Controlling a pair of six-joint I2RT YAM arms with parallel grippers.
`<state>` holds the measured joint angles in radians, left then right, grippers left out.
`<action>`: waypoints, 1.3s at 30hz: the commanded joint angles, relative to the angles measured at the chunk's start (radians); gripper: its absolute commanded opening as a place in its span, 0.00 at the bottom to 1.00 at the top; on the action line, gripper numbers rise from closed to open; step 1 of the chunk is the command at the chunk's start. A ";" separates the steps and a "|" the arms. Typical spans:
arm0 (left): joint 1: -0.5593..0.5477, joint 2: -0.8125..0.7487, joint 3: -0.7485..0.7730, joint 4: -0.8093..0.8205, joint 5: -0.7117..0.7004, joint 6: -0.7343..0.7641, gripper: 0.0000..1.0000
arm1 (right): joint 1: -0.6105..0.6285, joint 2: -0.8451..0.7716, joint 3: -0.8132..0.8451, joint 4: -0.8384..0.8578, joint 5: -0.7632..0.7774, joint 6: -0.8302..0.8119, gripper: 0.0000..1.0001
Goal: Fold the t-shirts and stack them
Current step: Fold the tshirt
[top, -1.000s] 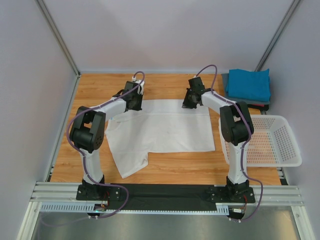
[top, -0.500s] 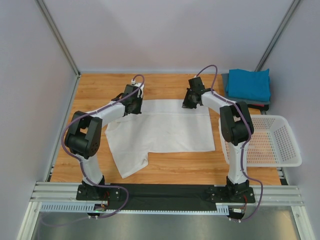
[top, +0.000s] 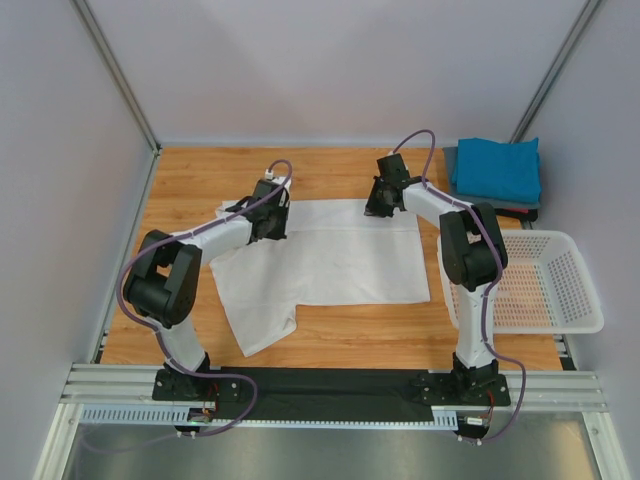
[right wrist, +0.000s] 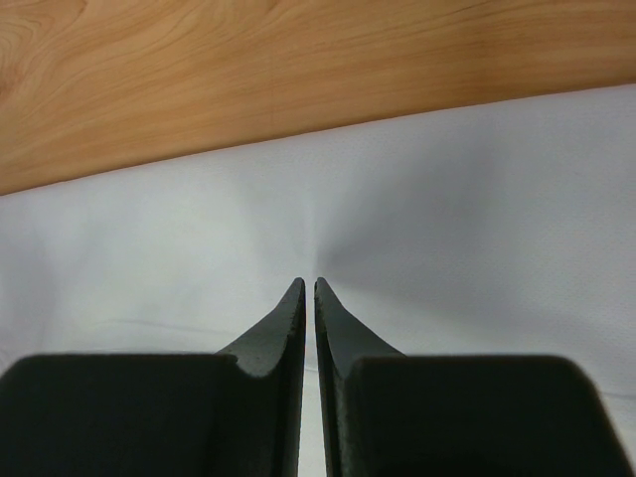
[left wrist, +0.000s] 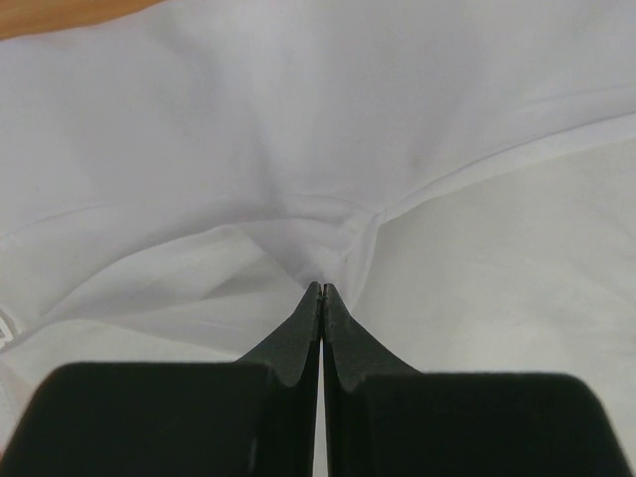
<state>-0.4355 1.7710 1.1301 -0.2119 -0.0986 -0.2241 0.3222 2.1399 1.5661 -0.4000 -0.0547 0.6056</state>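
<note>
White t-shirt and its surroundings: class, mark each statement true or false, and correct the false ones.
1. The white t-shirt lies spread on the wooden table. True.
2. The left hand hangs open above it. False: it is shut on a pinch of the cloth.
3. A teal t-shirt lies folded at the far right. True.
4. The right hand grips the teal t-shirt. False: it is shut on the white t-shirt's far edge.
</note>
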 commanded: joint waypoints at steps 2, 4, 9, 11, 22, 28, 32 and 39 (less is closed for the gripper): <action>-0.019 -0.061 -0.019 -0.038 -0.047 -0.063 0.02 | -0.002 -0.012 0.011 0.017 0.019 0.008 0.08; -0.020 -0.079 -0.036 -0.049 -0.049 -0.092 0.03 | 0.002 -0.012 0.008 0.016 0.019 0.006 0.08; -0.049 -0.088 -0.041 -0.073 -0.021 -0.144 0.06 | 0.000 -0.009 0.009 0.016 0.019 0.008 0.08; -0.066 -0.079 -0.038 -0.093 -0.013 -0.182 0.11 | 0.000 -0.009 0.008 0.016 0.018 0.005 0.08; -0.101 -0.179 -0.039 -0.147 -0.085 -0.276 0.66 | 0.000 -0.021 0.012 0.007 0.012 -0.009 0.08; -0.069 -0.234 0.000 -0.169 -0.216 -0.248 0.73 | 0.002 -0.049 0.008 0.006 0.003 -0.018 0.08; 0.010 -0.174 0.008 -0.130 -0.167 -0.247 0.72 | 0.002 -0.067 -0.005 0.003 0.006 -0.027 0.08; 0.029 -0.059 0.032 0.014 -0.156 -0.205 0.47 | 0.002 -0.074 -0.015 -0.002 -0.002 -0.029 0.08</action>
<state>-0.3946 1.6749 1.1160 -0.2836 -0.2638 -0.4538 0.3222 2.1246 1.5543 -0.4072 -0.0544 0.5892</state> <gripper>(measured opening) 0.501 0.083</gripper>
